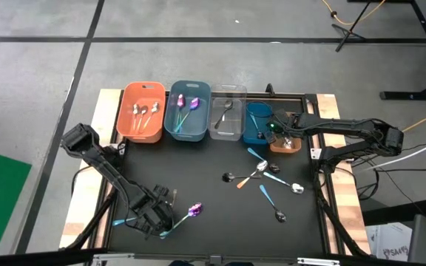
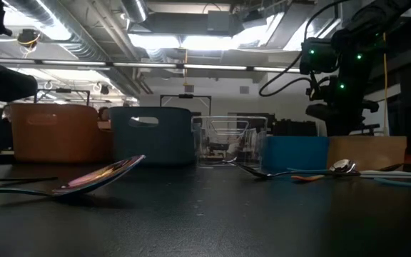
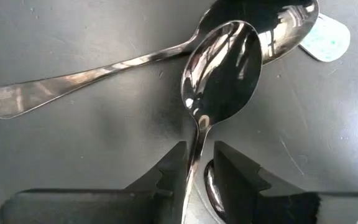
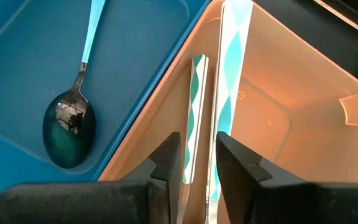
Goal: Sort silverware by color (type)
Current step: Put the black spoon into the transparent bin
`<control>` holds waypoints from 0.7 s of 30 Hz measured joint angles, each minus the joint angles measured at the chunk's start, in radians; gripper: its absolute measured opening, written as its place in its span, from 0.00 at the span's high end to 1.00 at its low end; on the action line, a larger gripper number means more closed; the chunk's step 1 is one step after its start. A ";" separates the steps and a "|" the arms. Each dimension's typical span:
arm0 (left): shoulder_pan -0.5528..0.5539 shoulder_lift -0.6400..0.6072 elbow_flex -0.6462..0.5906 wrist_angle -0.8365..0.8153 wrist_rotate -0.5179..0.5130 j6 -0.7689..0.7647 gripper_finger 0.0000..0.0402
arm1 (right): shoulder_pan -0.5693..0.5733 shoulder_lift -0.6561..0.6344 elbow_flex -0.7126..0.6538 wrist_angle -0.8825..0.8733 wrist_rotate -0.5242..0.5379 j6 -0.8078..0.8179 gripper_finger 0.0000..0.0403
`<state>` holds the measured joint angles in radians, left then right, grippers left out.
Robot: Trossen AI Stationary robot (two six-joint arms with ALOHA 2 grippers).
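My left gripper is near the table's front left, part open around a shiny dark spoon. In the left wrist view a second shiny spoon lies on the mat under it. My right gripper hangs over the brown bin, part open above a utensil with a teal-and-white patterned handle. Several loose spoons lie on the mat at the centre right. A blue-handled spoon lies in the blue bin. My left gripper has its two fingers part open on either side of the spoon's neck just behind the bowl. The bowl sticks out ahead of the fingertips, above the lying spoon's neck. In the low view a purple spoon's bowl tilts up off the mat. My right gripper does not pinch the patterned handle between its two fingers, which come from above and point down into the brown bin. The handle runs ahead of the fingertips along the bin's inner wall. I cannot see its far end or whether it rests on the bin.
Five bins stand in a row along the far edge: orange, grey-blue, clear, blue and brown. The first three hold spoons. The wooden table edge runs close to the left arm.
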<state>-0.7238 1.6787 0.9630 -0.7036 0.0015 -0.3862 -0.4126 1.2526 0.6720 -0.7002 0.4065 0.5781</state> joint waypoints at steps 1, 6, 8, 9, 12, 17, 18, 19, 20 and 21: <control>0.000 0.000 0.000 0.000 0.000 0.000 0.82 | 0.000 0.000 0.000 0.000 0.000 0.000 0.78; 0.000 0.000 0.000 0.000 -0.019 0.001 0.82 | 0.000 0.000 0.000 0.000 0.000 0.000 0.78; 0.000 0.000 0.000 0.000 -0.022 0.000 0.82 | 0.000 0.000 0.000 0.000 0.000 0.000 0.78; 0.000 0.000 0.000 0.000 -0.022 0.000 0.82 | 0.000 0.000 0.000 0.000 0.000 0.000 0.78; 0.000 0.000 0.000 0.000 -0.021 0.000 0.82 | 0.000 0.000 0.000 0.000 0.000 0.000 0.78; 0.000 0.000 0.000 0.001 -0.017 0.000 0.82 | 0.000 0.000 0.000 0.000 0.000 0.000 0.78; 0.000 0.000 0.000 0.001 -0.016 0.000 0.82 | 0.000 0.000 0.000 0.000 0.000 0.000 0.78; 0.000 0.000 0.000 0.001 -0.016 0.000 0.82 | 0.000 0.000 0.000 0.000 0.000 0.000 0.78; 0.000 0.000 0.000 0.001 -0.015 0.000 0.82 | 0.000 0.000 0.000 0.000 0.000 0.000 0.78; 0.000 0.000 -0.006 0.013 -0.013 0.000 0.82 | 0.000 0.000 0.000 0.000 0.000 0.000 0.78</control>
<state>-0.7235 1.6783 0.9571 -0.6906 -0.0113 -0.3859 -0.4126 1.2526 0.6720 -0.7006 0.4061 0.5781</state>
